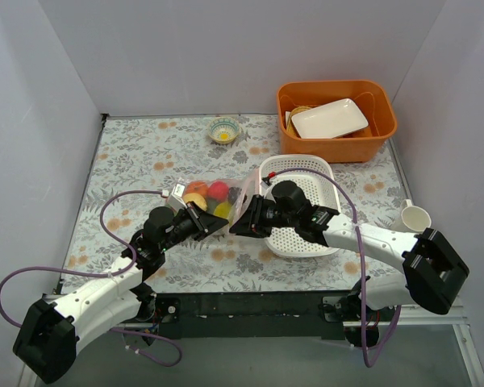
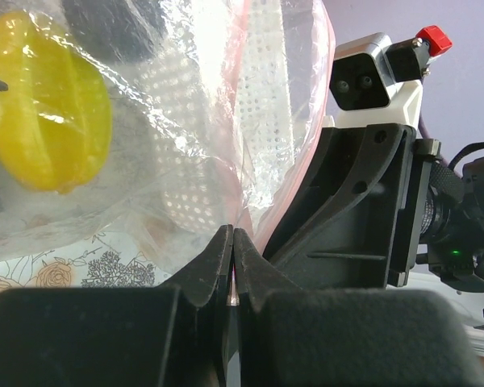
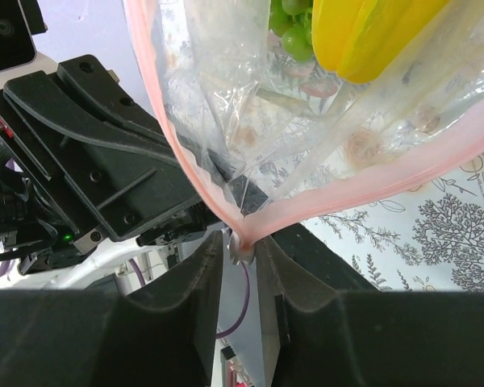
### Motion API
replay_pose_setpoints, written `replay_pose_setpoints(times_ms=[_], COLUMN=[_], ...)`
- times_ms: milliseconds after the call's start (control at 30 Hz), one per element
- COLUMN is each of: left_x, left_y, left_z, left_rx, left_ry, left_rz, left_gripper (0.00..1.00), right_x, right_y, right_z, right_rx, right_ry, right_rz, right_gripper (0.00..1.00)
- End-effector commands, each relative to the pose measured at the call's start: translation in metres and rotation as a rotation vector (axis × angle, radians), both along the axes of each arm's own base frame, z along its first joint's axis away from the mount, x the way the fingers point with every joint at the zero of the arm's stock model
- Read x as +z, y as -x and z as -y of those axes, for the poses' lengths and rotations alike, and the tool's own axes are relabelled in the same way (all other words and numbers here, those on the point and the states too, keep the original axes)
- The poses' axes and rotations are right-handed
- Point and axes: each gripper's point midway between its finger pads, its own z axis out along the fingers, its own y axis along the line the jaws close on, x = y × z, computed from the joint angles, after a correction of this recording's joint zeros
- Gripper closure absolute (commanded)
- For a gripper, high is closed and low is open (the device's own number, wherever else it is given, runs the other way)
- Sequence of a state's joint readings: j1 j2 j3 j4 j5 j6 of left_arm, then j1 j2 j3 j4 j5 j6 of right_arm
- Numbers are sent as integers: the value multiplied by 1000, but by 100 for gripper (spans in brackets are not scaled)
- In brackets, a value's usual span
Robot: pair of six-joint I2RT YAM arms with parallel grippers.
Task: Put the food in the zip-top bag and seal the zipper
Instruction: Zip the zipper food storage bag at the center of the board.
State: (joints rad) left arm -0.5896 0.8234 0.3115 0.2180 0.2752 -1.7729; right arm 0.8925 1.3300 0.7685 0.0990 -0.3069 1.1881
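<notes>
The zip-top bag (image 1: 212, 197) lies on the table left of the white basket, with the food inside: red (image 1: 219, 190), orange (image 1: 197, 189) and yellow (image 1: 223, 210) toy fruits. My left gripper (image 1: 212, 225) is shut on the bag's mouth edge; in the left wrist view the jaws (image 2: 232, 239) pinch the plastic, with a yellow fruit (image 2: 48, 101) behind it. My right gripper (image 1: 240, 220) is closing on the near end of the zipper (image 3: 387, 181); in the right wrist view its jaws (image 3: 241, 248) are still slightly open around the strip's end piece. Yellow fruit (image 3: 371, 32) and green grapes (image 3: 294, 28) show through the bag.
A white perforated basket (image 1: 306, 230) stands right of the bag, under my right arm. An orange bin (image 1: 336, 141) with a white plate (image 1: 329, 118) stands at the back right. A small bowl (image 1: 223, 130) is at the back, a white cup (image 1: 414, 218) at the right.
</notes>
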Motion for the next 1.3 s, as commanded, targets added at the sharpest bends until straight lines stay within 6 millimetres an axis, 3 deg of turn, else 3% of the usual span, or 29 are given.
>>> replay_pose_setpoints(times_ms=[0, 333, 433, 467, 533, 567, 633, 867, 1267], left_x=[14, 10, 6, 9, 8, 8, 11, 3, -11], left_y=[0, 0, 1, 2, 3, 4, 8, 23, 23], left_z=[1, 1, -2, -4, -9, -11, -16, -17, -6], left_rx=[-2, -2, 11, 17, 35, 45, 59, 49, 37], left_ry=[30, 22, 3, 7, -3, -3, 11, 83, 174], left_rz=[44, 30, 15, 23, 15, 11, 17, -64, -154], left_gripper=[100, 99, 79, 68, 60, 49, 44, 42, 42], right_x=[13, 18, 20, 21, 22, 23, 24, 32, 41], right_y=[-5, -6, -8, -8, -11, -11, -13, -29, -42], right_z=[0, -1, -2, -3, -3, -4, -4, -4, -10], right_rx=[-20, -14, -15, -15, -25, -24, -31, -69, -73], right_ry=[-28, -33, -35, -35, -36, -37, -41, -65, -110], right_rz=[45, 60, 67, 67, 72, 76, 83, 109, 133], right_gripper=[70, 91, 92, 92, 92, 92, 92, 92, 93])
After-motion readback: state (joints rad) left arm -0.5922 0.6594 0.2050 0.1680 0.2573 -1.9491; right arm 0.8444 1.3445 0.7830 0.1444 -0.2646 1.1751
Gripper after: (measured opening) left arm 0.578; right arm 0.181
